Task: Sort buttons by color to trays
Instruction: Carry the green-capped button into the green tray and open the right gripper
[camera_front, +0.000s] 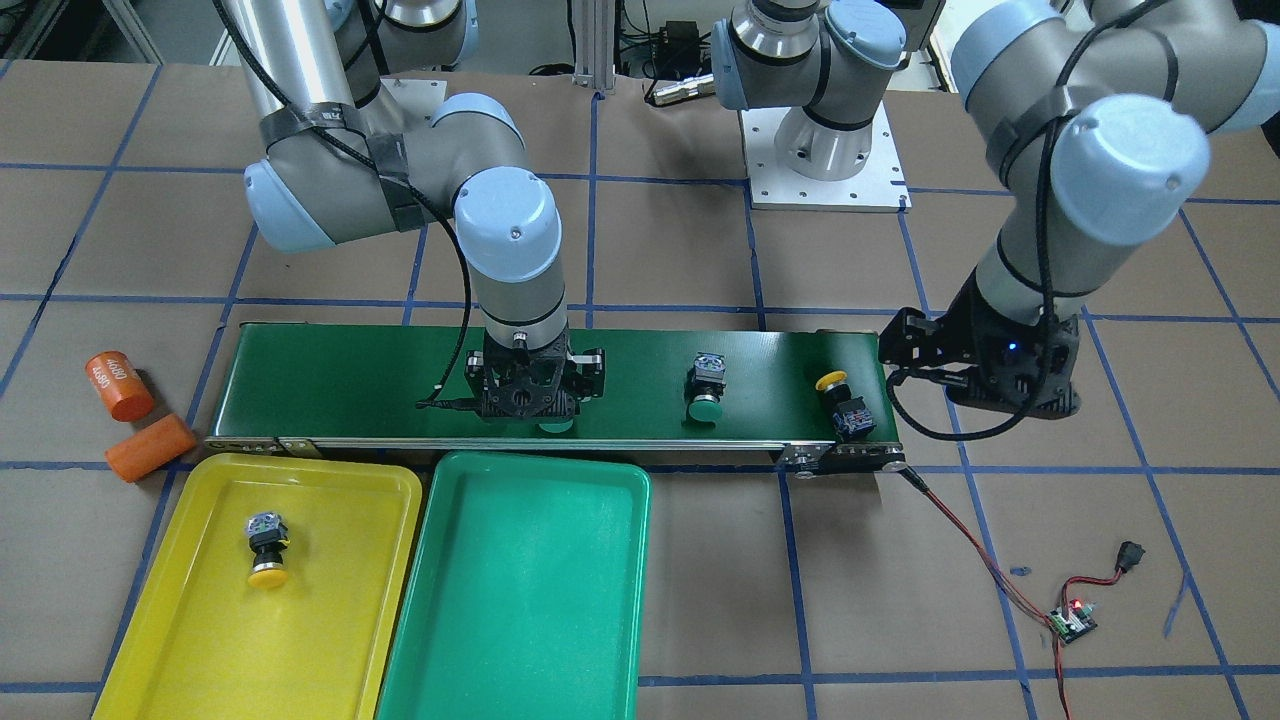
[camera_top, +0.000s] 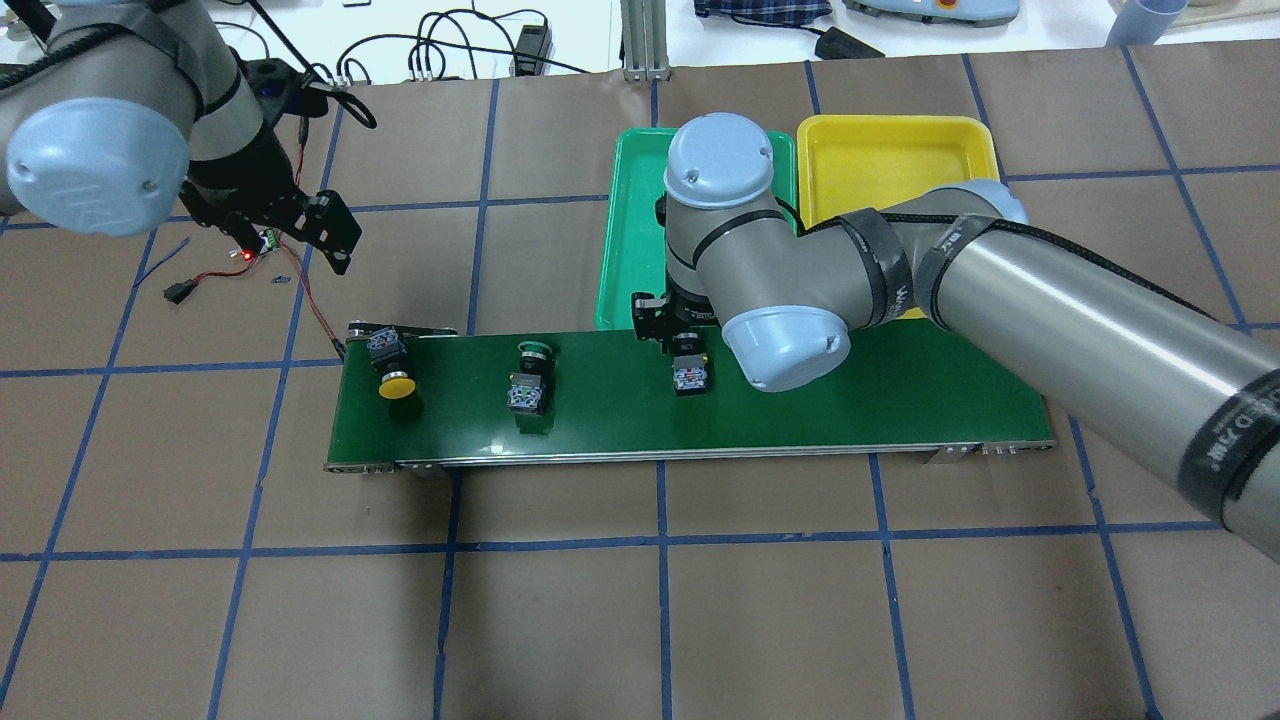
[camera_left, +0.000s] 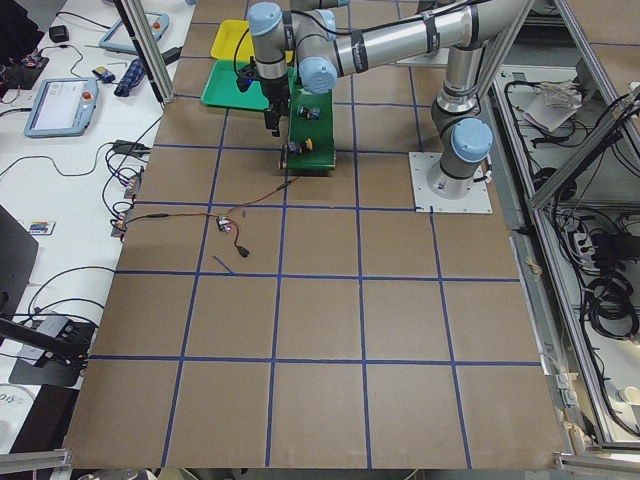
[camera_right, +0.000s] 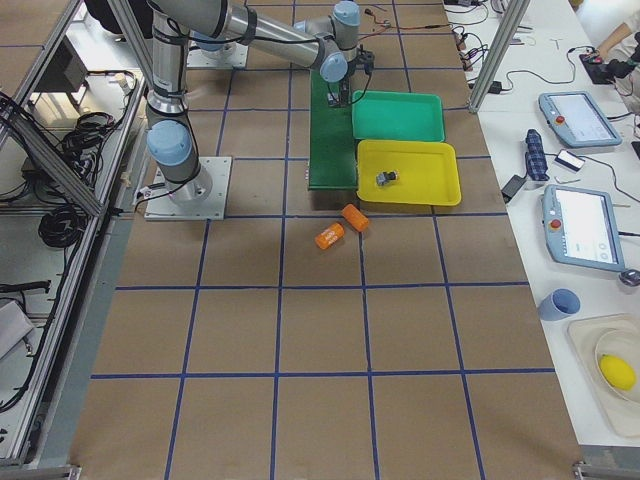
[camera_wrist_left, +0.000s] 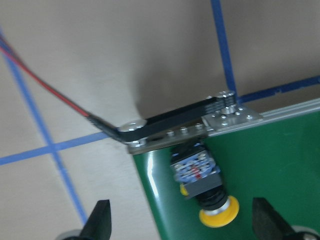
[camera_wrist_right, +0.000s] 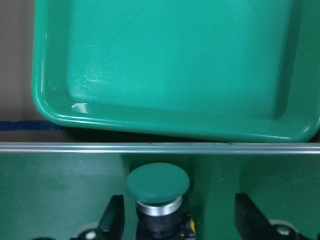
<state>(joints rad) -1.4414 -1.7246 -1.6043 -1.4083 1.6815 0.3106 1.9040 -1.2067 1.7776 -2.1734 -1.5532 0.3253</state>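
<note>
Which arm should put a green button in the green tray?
Probably the right. Its fingers sit either side of a green button, just beside the green tray. The left fingers are by a yellow button.

The left arm (camera_front: 1040, 240) and right arm (camera_front: 515, 290) are silver-grey tubes with pale-blue, screw-dotted joint caps and taped-on black braided cables. The left gripper (camera_wrist_left: 181, 210) and right gripper (camera_wrist_right: 181, 205) are black.

Belt (camera_front: 330, 380) runs across desk (camera_front: 700, 250). On it: end button (camera_front: 845, 400) at left-arm end, mid button (camera_front: 706, 385), third button (camera_wrist_right: 157, 182) under right tool (camera_front: 545, 415). Operator side of belt: inner tray (camera_front: 520, 600) beside outer tray (camera_front: 300, 640), fourth button (camera_front: 267, 545) in outer. Cylinders (camera_front: 120, 385) off belt's right-arm end.
</note>
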